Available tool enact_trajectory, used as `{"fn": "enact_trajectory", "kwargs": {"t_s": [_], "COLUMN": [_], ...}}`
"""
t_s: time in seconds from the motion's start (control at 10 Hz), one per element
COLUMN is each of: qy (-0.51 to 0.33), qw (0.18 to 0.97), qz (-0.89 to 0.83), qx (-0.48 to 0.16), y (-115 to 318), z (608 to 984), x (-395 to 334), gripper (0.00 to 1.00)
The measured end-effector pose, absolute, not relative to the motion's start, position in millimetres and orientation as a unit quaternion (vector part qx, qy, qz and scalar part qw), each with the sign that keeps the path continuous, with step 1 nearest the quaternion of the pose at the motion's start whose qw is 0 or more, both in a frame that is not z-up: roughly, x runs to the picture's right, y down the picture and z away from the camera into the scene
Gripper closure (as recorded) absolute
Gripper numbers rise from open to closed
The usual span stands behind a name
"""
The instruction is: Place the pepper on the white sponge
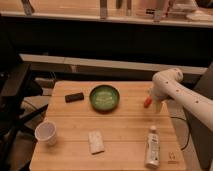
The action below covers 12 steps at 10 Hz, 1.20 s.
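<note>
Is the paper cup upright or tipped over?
Upright: the paper cup stands mouth up near the table's front left corner. The gripper hangs at the right edge beside the pepper.

Dim, warm light falls from above onto the tabletop (125, 131), which glows amber while the surroundings sink into near-black shadow. The pale tool (151, 103), over the tabletop's right side, catches the light. Everything looks soft, with blurred edges and short, faint shadows.
</note>
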<state>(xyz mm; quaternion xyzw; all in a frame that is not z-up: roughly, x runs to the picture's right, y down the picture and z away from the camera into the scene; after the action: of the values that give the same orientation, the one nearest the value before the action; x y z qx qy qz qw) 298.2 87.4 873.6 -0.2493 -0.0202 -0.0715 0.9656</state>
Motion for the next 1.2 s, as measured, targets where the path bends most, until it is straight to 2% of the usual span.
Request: {"fn": "enact_trajectory", "kwargs": {"t_s": [1.2], "qy": [-0.026], "qw": [0.954], "qz": [-0.075], "qx": [-0.289], "y": [103.8], "z": [913.8], "x": [307.4], "gripper": [0.2]}}
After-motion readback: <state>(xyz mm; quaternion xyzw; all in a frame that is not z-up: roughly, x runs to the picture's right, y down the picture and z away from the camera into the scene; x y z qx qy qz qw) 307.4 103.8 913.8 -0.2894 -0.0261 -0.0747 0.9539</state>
